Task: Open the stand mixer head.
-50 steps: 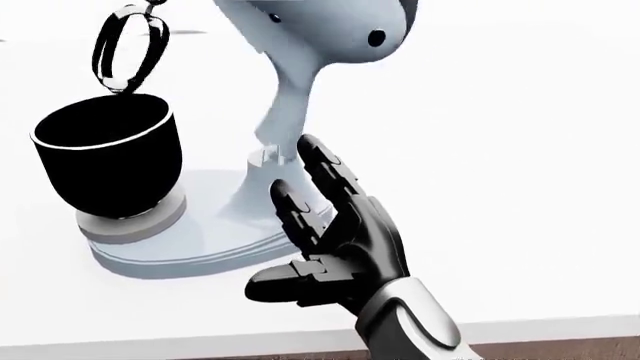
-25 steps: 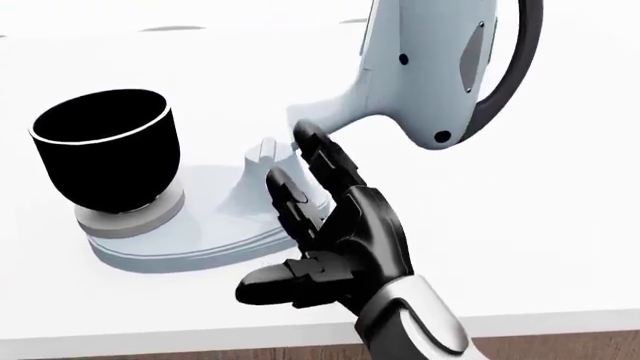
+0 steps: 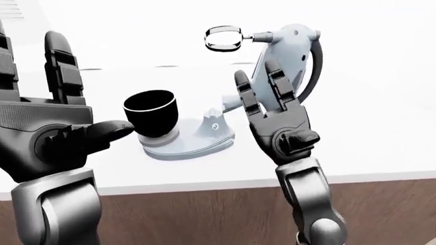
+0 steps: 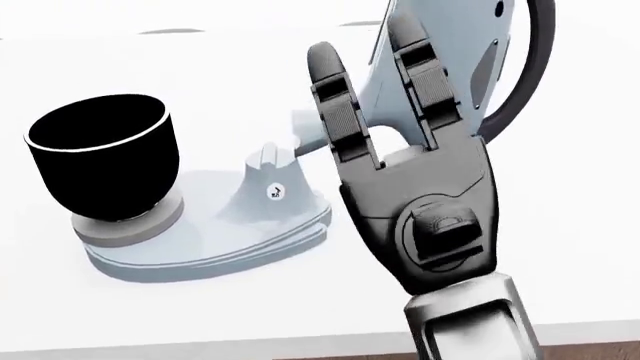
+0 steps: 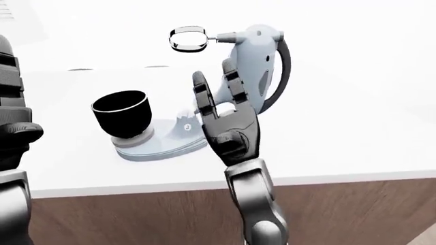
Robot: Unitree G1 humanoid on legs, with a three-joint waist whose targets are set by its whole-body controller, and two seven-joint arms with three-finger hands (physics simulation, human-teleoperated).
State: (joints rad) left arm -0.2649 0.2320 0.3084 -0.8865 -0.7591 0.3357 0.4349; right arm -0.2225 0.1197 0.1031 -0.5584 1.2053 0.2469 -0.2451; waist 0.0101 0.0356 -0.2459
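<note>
The stand mixer head (image 3: 286, 56) is tipped way up and back, sitting right behind the right hand (image 3: 279, 122) — the raised fingers (image 4: 335, 105) overlap it in every view, so I can't tell if they actually touch it. That hand is spread wide, palm up toward the camera, holding nothing. The whisk (image 3: 223, 39) sticks out to the hand's left at the top, well clear of the black bowl (image 3: 151, 112) below it, which sits on the mixer base (image 3: 187, 145) just left of the hand.

The left hand (image 3: 47, 127) is also open and empty, thumb pointing at the bowl, but its far side is cut off by the frame edge in both eye views.

Room-wise, the white surface (image 3: 368, 132) is bare off to the right of the right hand, and its near edge runs just under the wrist, with a wood-colored panel (image 3: 204, 214) below. In the head view the mixer head's top is cropped out, and the hinge area is in view just left of the fingers.
</note>
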